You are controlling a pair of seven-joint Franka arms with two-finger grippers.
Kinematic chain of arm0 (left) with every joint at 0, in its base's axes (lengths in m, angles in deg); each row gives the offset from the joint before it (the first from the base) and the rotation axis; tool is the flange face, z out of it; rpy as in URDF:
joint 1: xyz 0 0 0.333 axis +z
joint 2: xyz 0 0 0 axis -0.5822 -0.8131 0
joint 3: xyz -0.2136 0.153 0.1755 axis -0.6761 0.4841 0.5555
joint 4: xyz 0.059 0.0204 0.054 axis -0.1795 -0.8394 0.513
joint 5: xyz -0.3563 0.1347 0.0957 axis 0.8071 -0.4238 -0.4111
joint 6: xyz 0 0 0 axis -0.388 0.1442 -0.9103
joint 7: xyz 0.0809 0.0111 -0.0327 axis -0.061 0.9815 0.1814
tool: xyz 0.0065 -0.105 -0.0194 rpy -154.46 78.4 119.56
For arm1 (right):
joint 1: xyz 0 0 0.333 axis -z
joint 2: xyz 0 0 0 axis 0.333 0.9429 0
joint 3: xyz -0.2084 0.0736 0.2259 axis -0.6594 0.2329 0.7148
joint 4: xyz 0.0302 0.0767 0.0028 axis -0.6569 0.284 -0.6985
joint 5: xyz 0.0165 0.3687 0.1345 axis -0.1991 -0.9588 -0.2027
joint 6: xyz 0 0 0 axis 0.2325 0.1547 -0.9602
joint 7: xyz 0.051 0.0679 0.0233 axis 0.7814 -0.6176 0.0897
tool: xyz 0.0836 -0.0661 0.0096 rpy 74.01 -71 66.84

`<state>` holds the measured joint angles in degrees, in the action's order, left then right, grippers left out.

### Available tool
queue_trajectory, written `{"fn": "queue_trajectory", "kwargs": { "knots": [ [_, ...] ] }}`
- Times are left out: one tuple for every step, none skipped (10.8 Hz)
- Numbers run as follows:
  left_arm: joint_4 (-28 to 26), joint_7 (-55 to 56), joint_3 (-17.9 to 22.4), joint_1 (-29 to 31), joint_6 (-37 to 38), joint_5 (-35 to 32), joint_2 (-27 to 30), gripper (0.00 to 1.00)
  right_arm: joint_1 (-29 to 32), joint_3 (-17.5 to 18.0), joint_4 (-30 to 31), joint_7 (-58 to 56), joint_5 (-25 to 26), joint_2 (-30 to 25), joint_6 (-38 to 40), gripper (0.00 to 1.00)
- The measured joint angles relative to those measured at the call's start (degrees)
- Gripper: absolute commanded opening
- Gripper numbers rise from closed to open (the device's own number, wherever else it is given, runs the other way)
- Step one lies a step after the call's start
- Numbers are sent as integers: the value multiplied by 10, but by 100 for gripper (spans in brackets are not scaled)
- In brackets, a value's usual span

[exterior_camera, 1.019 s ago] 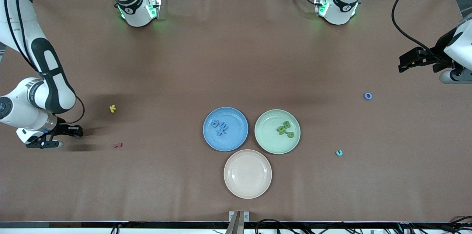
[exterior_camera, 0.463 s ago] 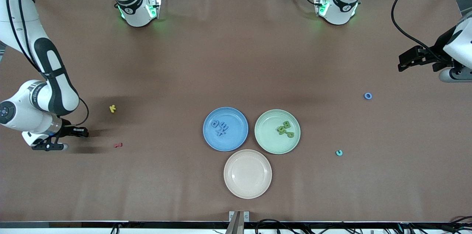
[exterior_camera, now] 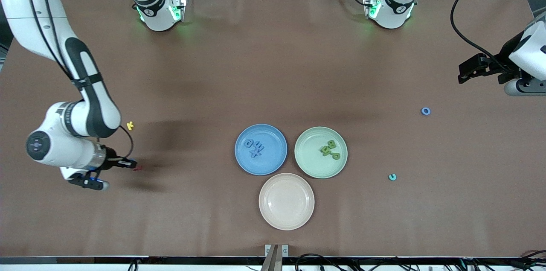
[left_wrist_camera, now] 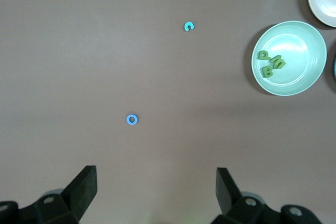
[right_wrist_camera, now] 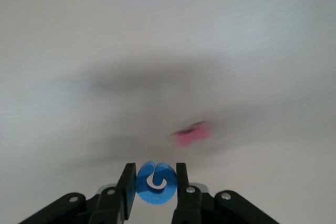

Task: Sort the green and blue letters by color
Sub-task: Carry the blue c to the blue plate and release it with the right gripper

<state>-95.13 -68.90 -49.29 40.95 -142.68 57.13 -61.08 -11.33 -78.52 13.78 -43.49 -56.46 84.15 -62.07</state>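
Observation:
My right gripper [exterior_camera: 129, 163] is shut on a small blue letter [right_wrist_camera: 155, 183], held just above the table by the dark red letter [exterior_camera: 137, 169]. In the right wrist view the fingers [right_wrist_camera: 126, 184] clamp the blue letter on both sides. Several blue letters [exterior_camera: 255, 147] lie on the blue plate [exterior_camera: 273, 161]. Four olive green letters [exterior_camera: 329, 149] lie on the green plate [exterior_camera: 310, 155]. A blue ring letter [exterior_camera: 425, 111] lies on the table toward the left arm's end and also shows in the left wrist view [left_wrist_camera: 132, 119]. My left gripper [exterior_camera: 463, 75] is open and empty, held high.
A pale plate [exterior_camera: 286, 201] stands empty, nearest the front camera. A teal letter [exterior_camera: 392, 176] lies beside the green plate toward the left arm's end. A yellow letter [exterior_camera: 130, 125] lies by the right arm. The dark red letter [right_wrist_camera: 192, 134] lies close ahead of my right gripper.
My right arm has swung toward the plates with the blue letter in its gripper, reaching the dark red letter. The left arm has barely moved.

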Motion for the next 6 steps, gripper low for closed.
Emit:
{"fn": "queue_trajectory", "kwargs": {
  "knots": [
    [0, 0, 0, 0, -1, 0, 0, 100, -15, 19, -2, 72, -1, 0, 0, 0],
    [0, 0, 0, 0, -1, 0, -1, 100, -39, 30, -2, 148, -2, 0, 0, 0],
    [-1, 0, 0, 0, -2, 0, -3, 100, -72, 34, -2, 223, -2, 1, 0, 0],
    [-1, 0, 0, 1, -4, 0, -5, 100, -111, 35, -4, 303, -2, 2, -2, 0],
    [-1, 0, 1, 1, -6, 5, -7, 100, -149, 34, -12, 378, -2, 5, -4, 0],
    [-1, 0, 1, 1, -6, 9, -8, 100, -178, 34, -27, 443, -2, 10, -5, 0]
  ]
}}
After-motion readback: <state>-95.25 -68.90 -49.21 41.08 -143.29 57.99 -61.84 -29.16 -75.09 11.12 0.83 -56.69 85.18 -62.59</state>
